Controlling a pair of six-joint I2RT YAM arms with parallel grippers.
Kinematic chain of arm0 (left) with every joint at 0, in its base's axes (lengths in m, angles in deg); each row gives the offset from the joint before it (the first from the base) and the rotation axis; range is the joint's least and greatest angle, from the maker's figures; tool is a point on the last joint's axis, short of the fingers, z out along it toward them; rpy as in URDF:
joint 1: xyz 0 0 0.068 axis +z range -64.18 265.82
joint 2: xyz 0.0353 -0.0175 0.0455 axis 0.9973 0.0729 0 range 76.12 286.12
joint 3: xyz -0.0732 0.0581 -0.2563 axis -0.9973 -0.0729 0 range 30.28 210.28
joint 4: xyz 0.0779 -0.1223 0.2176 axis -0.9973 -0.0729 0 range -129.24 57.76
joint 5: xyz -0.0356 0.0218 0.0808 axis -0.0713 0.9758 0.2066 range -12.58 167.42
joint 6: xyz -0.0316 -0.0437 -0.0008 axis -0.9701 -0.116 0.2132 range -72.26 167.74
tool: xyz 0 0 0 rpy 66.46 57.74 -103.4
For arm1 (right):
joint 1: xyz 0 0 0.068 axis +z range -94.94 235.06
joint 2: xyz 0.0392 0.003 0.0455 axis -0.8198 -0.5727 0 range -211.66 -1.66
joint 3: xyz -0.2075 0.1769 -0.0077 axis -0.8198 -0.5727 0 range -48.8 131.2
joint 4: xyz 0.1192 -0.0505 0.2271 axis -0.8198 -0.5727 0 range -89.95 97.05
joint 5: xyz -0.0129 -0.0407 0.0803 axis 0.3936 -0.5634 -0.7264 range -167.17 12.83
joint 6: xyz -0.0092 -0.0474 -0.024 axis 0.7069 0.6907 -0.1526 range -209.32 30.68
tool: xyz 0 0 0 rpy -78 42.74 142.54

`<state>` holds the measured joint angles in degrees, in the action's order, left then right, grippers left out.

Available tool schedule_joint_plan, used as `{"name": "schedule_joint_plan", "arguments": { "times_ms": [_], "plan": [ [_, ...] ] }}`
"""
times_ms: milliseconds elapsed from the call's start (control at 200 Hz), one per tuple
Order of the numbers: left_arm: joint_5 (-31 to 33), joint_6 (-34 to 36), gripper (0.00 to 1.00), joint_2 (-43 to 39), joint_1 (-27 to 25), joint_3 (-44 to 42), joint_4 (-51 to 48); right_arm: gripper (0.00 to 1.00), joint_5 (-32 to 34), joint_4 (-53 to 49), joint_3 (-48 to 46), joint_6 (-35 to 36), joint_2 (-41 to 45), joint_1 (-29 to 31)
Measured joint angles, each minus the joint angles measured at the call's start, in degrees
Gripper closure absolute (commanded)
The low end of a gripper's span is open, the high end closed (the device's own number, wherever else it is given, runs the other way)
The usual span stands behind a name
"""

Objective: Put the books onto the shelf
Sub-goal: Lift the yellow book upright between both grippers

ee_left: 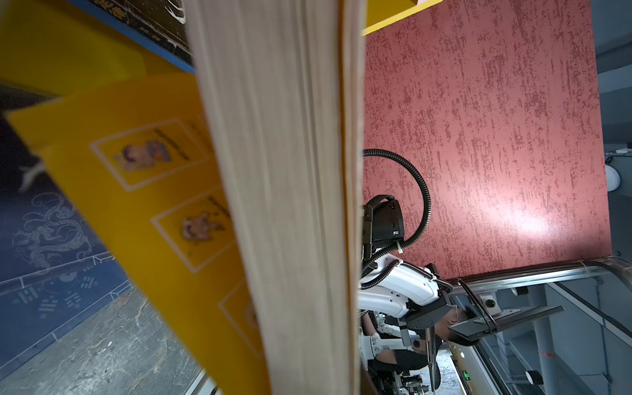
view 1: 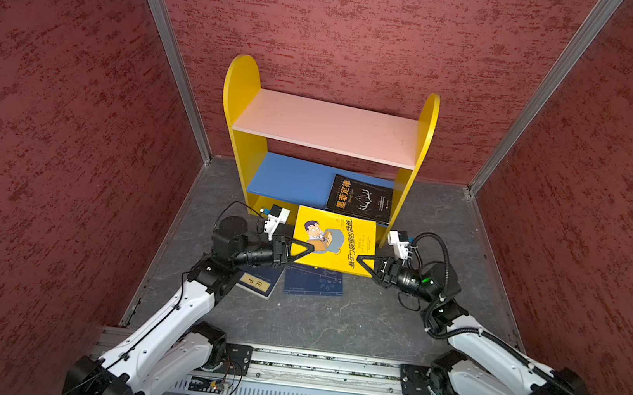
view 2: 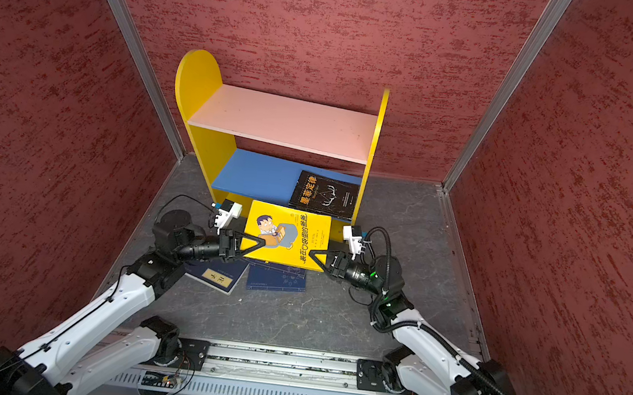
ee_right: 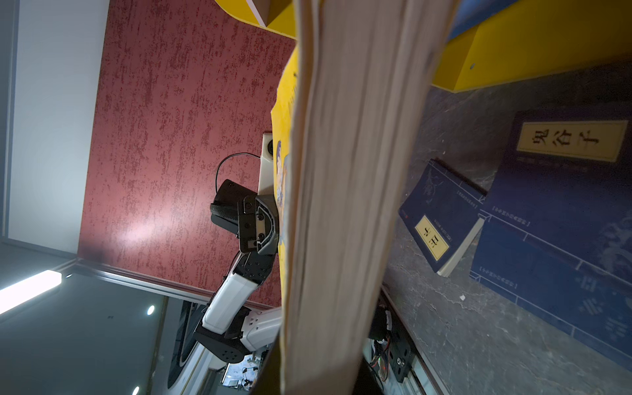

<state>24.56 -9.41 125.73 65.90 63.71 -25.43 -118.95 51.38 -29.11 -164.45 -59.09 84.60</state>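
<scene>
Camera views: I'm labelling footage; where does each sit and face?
Top views: overhead behind the base, facing down at the yellow two-tier shelf; left arm and right arm visible.
Left wrist: on its arm, facing along the yellow cartoon-cover book toward the right arm.
Right wrist: on its arm, facing the left arm.
Shared: both wrist views show that book's pages.

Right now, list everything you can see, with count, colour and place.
shelf: one, yellow sides, pink upper board, blue lower board; by the back wall.
black book: one, black; lying on the blue board, right end.
yellow book: one, yellow; raised before the shelf, between both tools.
navy books: three, navy; on the grey floor, beneath and beside it.
left tool: one, black; shut on the yellow book.
right tool: one, black; shut on the yellow book.
</scene>
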Motion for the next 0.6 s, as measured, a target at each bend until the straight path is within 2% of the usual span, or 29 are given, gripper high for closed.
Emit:
{"name": "schedule_joint_plan", "arguments": {
  "times_ms": [85,135,210,245,306,461,601],
  "plan": [
    [1.42,0.57,0.69,-0.26,0.11,0.07,-1.20,0.84,0.57,0.09,-0.20,0.00,0.17,0.02],
    [2.86,0.74,0.51,-0.59,0.48,0.07,-2.47,0.84,1.16,0.02,-0.35,0.13,0.24,0.02],
    [4.96,1.31,0.43,-1.62,0.74,0.04,-4.04,0.84,2.10,-0.50,-0.37,0.52,0.22,0.02],
    [5.77,1.57,0.31,-2.25,0.74,0.00,-4.72,0.84,2.43,-0.66,-0.37,0.68,0.11,0.02],
    [7.41,1.22,0.21,-3.37,0.74,-0.09,-5.68,0.84,2.80,-0.76,-0.37,1.22,-0.33,0.02],
    [11.50,-0.15,0.15,-6.21,0.74,-3.72,-4.90,0.84,3.17,-1.42,0.28,2.58,-2.75,0.00],
    [14.49,-2.69,0.16,-7.21,0.74,-7.96,-3.50,0.84,3.61,-1.18,1.20,3.13,-5.70,-0.02]
  ]
}}
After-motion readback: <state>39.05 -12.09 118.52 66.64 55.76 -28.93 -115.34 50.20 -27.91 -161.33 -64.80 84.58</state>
